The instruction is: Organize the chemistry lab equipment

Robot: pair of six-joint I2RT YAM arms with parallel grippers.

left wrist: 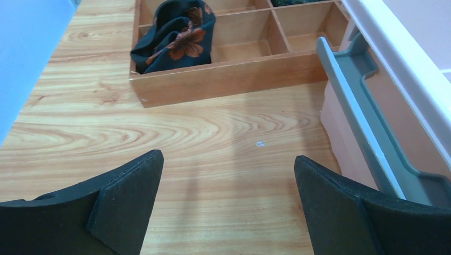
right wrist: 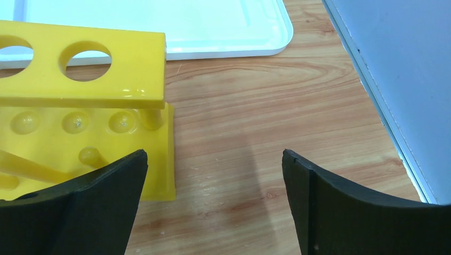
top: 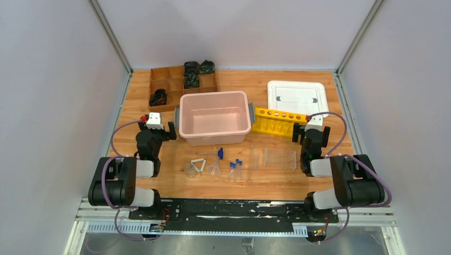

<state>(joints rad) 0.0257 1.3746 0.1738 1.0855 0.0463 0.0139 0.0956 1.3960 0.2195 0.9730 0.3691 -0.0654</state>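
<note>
- Nothing looks organized yet. The small clear beaker point(top: 190, 170), white wire triangle point(top: 198, 164), funnel point(top: 214, 169), blue-tipped rod point(top: 218, 153) and blue-capped clear tubes point(top: 235, 166) lie loose on the table point(top: 255, 85), at about 6 o'clock from the pink bin point(top: 215, 138).
- The clear rectangular tray point(top: 280, 158) sits at 5 o'clock from the bin and seems to hold nothing. The yellow holed tube rack point(top: 277, 121) stands at the bin's 3 o'clock side with its holes unfilled.
- By my reading, every step is left to do: tubes into the rack, the other pieces gathered together.
- The left gripper point(left wrist: 227, 157) is spread wide and grips nothing. It hangs over bare wood at the bin's 9 o'clock, with the brown compartment box point(left wrist: 228, 79) at its 12 o'clock.
- The right gripper point(right wrist: 214, 153) is likewise fully parted and empty, at the rack's 3 o'clock end, with the white lid point(right wrist: 159, 26) beyond.
- The glassware is faint from above, so there may be two or three tubes. Neither wrist view shows the small items, and the rack is cut off at the right wrist view's edge.
</note>
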